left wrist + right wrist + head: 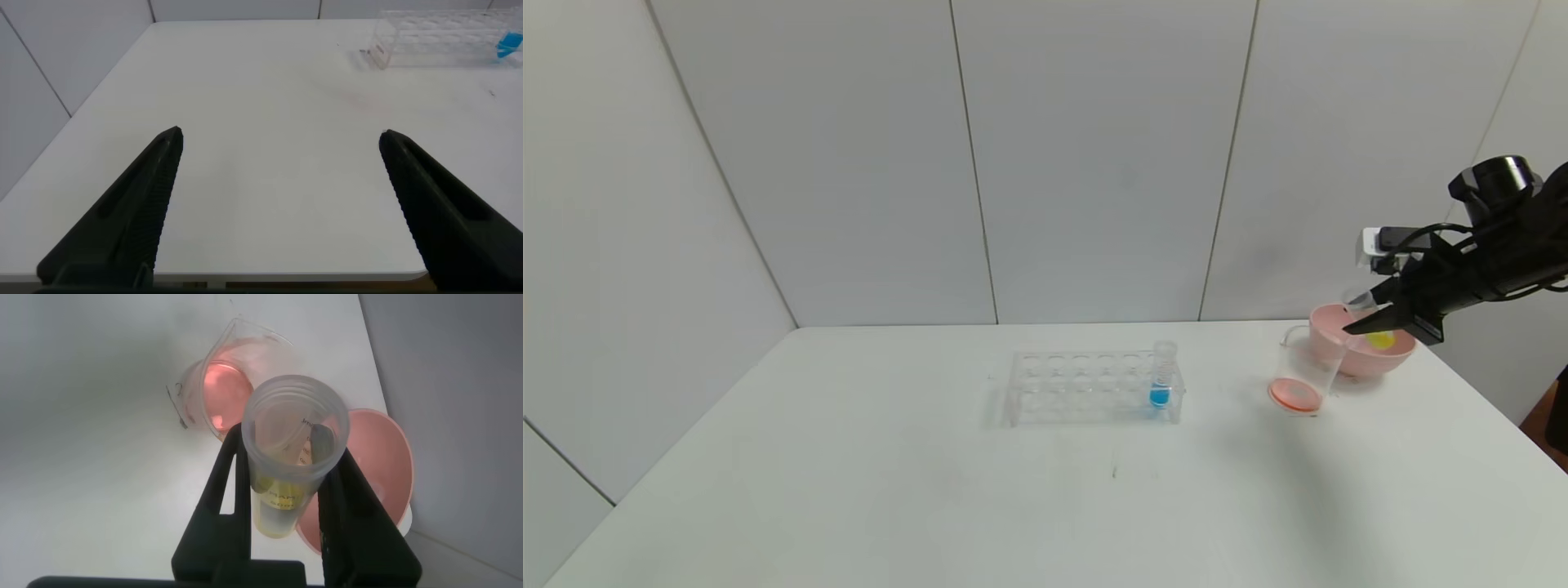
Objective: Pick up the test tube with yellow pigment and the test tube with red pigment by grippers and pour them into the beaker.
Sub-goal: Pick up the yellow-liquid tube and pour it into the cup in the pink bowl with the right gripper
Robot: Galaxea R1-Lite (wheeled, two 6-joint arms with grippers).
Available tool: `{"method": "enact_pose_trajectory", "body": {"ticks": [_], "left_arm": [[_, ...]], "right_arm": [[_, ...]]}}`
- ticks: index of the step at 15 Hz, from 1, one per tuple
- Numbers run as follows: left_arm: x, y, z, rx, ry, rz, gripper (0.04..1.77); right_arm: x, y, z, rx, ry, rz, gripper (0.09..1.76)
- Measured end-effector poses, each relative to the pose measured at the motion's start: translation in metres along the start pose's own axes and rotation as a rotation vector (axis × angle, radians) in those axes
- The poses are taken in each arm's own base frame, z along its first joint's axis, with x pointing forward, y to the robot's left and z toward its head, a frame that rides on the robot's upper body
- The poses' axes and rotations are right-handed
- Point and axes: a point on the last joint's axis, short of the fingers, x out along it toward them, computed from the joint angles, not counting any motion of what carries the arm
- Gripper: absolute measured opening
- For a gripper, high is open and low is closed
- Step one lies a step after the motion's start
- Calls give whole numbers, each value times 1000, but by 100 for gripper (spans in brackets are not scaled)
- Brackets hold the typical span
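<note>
I have the right gripper [1368, 314] clamped on the test tube with yellow pigment [290, 453] just beside the beaker [1304, 371], which holds red liquid only, so I judge the yellow pour pending: carry over its lip, tilt; left gripper [278, 204] idles open.

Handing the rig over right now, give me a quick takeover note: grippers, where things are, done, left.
Right gripper: shut on the yellow test tube, held over the pink bowl, beside the beaker.
Left gripper: open, idle over bare table.
Beaker already holds reddish liquid; the red tube isn't in view. Rack holds only the blue tube.
Left: pour yellow into the beaker.
</note>
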Motion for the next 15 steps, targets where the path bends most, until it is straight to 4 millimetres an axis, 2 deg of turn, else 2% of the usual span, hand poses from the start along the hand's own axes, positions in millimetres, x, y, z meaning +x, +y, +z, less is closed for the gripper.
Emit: {"method": "enact_pose_trajectory", "body": {"ticks": [10, 15], "left_arm": [[0, 0, 0, 0, 0, 0, 172], [0, 0, 0, 0, 0, 0, 172]], "right_arm": [[3, 6, 2, -51, 182, 3, 53], [14, 8, 8, -79, 252, -13, 53]]}}
